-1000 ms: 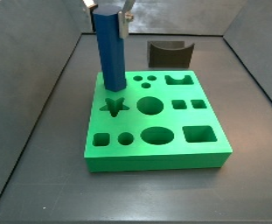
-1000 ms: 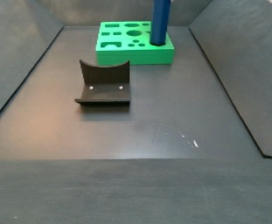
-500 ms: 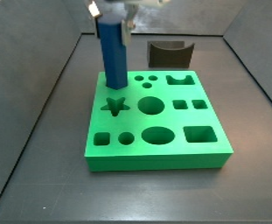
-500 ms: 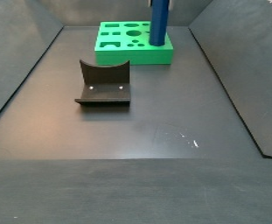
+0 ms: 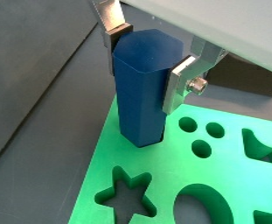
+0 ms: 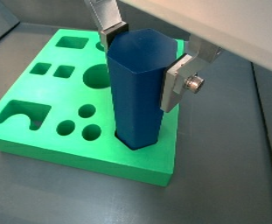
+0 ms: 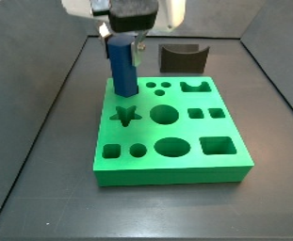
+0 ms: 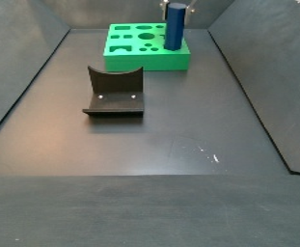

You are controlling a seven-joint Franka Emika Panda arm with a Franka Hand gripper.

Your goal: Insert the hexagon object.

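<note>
1. So the long, smooth blue hexagonal bar (image 7: pixel 122 69) stands upright with its lower end already down in a hole near a corner of the bright green plastic shape-sorter block (image 7: pixel 174 141), upper middle of a side view. I'd say the insertion is well underway.

2. Most of the bar sticks up above the block top, so my read is it has to sink further (or maybe it's bottomed out, I can't tell how deep the hole goes). What's left after that: let go and pull the arm away.

3. The gripper (image 5: pixel 149 58) sits over the upper end of the bar. In both wrist views the flat silver fingers (image 6: pixel 180 79) with dark pads press on opposite faces near the top, jaws only as wide as the bar, so it's clamped on it, not released.

4. Other holes like the star one (image 5: pixel 131 192) are empty.

5. The dark L-shaped fixture (image 8: pixel 114 93) sits on the grey desk (image 8: pixel 178 145), well apart from everything.
</note>
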